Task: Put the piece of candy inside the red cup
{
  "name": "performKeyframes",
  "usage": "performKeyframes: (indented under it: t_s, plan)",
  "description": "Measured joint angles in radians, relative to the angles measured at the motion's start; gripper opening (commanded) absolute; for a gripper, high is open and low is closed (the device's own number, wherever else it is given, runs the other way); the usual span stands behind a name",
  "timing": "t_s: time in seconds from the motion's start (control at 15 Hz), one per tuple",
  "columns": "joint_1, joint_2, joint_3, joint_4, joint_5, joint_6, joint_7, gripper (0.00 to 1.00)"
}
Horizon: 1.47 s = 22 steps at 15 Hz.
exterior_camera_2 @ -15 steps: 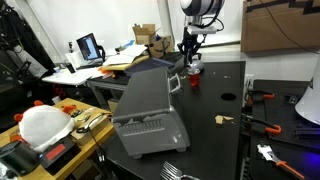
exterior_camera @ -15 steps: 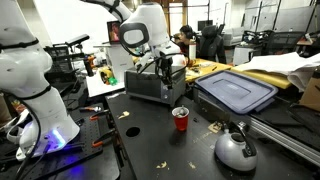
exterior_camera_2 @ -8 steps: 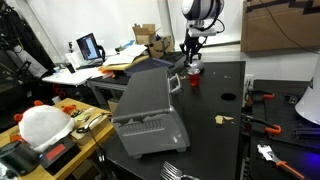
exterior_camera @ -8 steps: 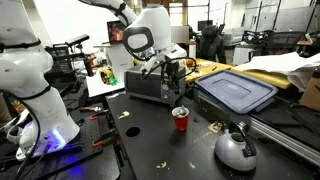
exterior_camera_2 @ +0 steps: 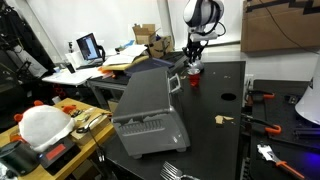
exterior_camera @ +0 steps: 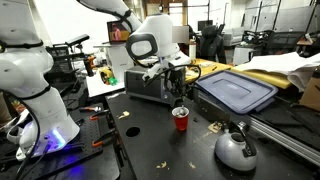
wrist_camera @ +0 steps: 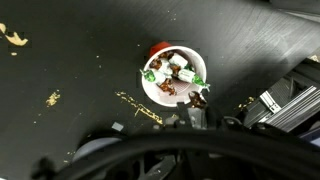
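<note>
The red cup (exterior_camera: 180,119) stands on the black table in front of the grey toaster oven; it also shows in an exterior view (exterior_camera_2: 194,78). In the wrist view the cup (wrist_camera: 172,76) shows its pale inside with several wrapped candies in it. My gripper (exterior_camera: 180,96) hangs just above the cup, as the other exterior view (exterior_camera_2: 193,62) also shows. In the wrist view my gripper (wrist_camera: 197,110) is shut on a brown-wrapped piece of candy (wrist_camera: 197,99), held over the cup's near rim.
The grey toaster oven (exterior_camera: 150,85) stands behind the cup. A blue-lidded bin (exterior_camera: 235,92) and a metal kettle (exterior_camera: 236,150) stand on the table. A loose candy (exterior_camera_2: 222,119) lies on the table. Yellow scraps (wrist_camera: 52,98) are scattered around.
My gripper has moved a short way to just above the red cup and come lower, still holding the candy. The cup has not moved.
</note>
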Motion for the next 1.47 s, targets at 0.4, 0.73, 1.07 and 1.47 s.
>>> performKeyframes:
  t_s: [0.4, 0.73, 1.07, 1.47]
  plan:
    - [0.0, 0.022, -0.013, 0.0, -0.04, 0.008, 0.024, 0.49]
    - [0.0, 0.024, -0.013, 0.0, -0.04, 0.008, 0.032, 0.85]
    - [0.002, 0.021, -0.011, -0.003, -0.04, 0.007, 0.04, 1.0]
    - [0.018, -0.054, -0.003, -0.034, -0.078, -0.058, 0.039, 1.0]
